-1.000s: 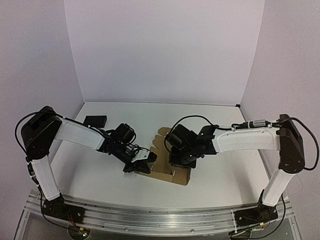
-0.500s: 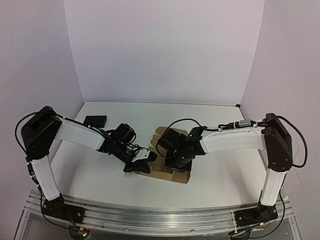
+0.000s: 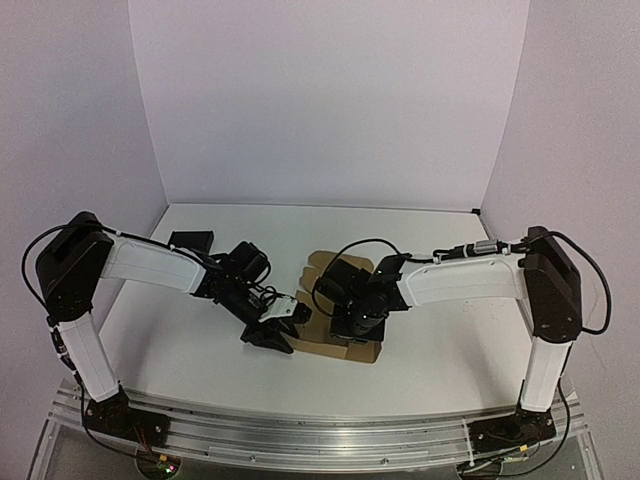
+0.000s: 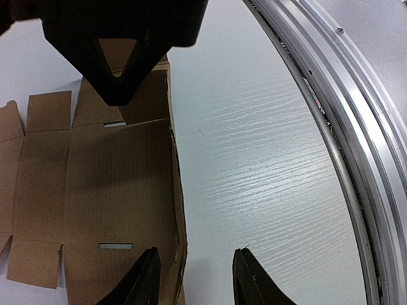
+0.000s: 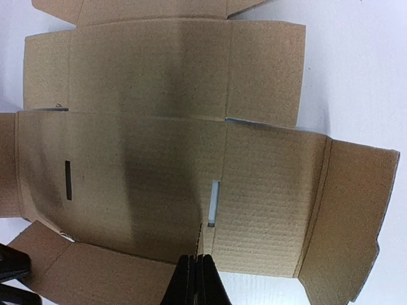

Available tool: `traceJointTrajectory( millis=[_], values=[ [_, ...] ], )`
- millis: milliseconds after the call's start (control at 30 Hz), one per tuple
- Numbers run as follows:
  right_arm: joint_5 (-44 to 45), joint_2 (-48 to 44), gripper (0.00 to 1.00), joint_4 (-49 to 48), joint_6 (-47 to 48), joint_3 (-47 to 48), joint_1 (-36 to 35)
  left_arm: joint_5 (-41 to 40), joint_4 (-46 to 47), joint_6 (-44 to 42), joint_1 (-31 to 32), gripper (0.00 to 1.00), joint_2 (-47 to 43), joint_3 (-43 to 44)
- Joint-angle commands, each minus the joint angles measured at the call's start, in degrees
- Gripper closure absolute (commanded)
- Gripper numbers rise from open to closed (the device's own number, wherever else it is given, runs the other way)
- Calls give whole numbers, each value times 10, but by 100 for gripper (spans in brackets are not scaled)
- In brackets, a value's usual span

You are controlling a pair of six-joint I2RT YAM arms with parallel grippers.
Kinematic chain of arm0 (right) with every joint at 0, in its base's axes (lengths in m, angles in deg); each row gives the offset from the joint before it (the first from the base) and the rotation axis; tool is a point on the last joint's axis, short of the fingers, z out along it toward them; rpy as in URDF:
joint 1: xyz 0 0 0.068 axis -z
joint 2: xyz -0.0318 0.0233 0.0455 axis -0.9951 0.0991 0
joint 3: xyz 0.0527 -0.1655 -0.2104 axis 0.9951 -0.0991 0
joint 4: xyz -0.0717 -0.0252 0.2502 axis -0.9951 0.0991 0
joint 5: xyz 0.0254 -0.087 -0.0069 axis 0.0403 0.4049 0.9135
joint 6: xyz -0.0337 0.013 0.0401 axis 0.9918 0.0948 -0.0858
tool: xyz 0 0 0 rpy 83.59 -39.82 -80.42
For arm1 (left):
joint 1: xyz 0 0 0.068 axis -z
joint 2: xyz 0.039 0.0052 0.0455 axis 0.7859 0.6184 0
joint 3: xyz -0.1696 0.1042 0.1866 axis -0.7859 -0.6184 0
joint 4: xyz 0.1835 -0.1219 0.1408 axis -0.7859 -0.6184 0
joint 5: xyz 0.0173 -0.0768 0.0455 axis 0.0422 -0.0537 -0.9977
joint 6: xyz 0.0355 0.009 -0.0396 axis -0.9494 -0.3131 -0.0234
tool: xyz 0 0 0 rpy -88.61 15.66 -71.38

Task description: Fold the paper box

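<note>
Fingers [image 4: 147, 279] of the left gripper [image 4: 196, 254] stand apart. The raised side edge of the paper box [image 4: 95, 190] runs up between them, and neither finger is pressed onto it. In the top view the left gripper [image 3: 275, 325] sits low at the 9 o'clock side of the cardboard.

Right gripper [image 5: 195, 262]: fingers together, tips at the near edge of the sheet beside a short slit. I cannot tell whether any cardboard is pinched between them. Seen from above, this gripper [image 3: 358, 322] hangs directly over the cardboard, its arm reaching in from 3 o'clock.

Paper box [image 3: 362, 352]: brown die-cut sheet, lying near the middle of the white table [image 3: 450, 340], mostly flat and unfolded. The right wrist view shows the sheet [image 5: 159, 159] with two narrow slots in its panels, one side panel at 3 o'clock tilted up along its crease, and a small flap lifted at 7 o'clock.

Small black rectangular object [image 3: 191, 240]: lies flat at 10 o'clock from the box, well apart from it, just behind the left arm.

Aluminium rail [image 3: 320, 425]: runs along the table's 6 o'clock edge.
</note>
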Motion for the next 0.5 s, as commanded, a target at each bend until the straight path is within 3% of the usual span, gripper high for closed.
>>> traceJointTrajectory(
  millis=[0, 133, 267, 367, 467],
  values=[
    [16, -25, 100, 11, 10, -6, -2, -6, -67, -51, -28, 58, -51, 38],
    [17, -25, 100, 11, -8, -2, -2, 11, -65, 18, -41, 62, -96, 20],
    [13, -22, 98, 10, -24, 1, -2, 8, -8, 259, -36, 92, -157, -44],
    [10, -21, 98, 11, -27, 0, -2, -25, 12, 364, -25, 98, -166, -86],
    [10, -21, 98, 10, -23, 0, -2, -74, 38, 392, -21, 99, -142, -105]
  ],
)
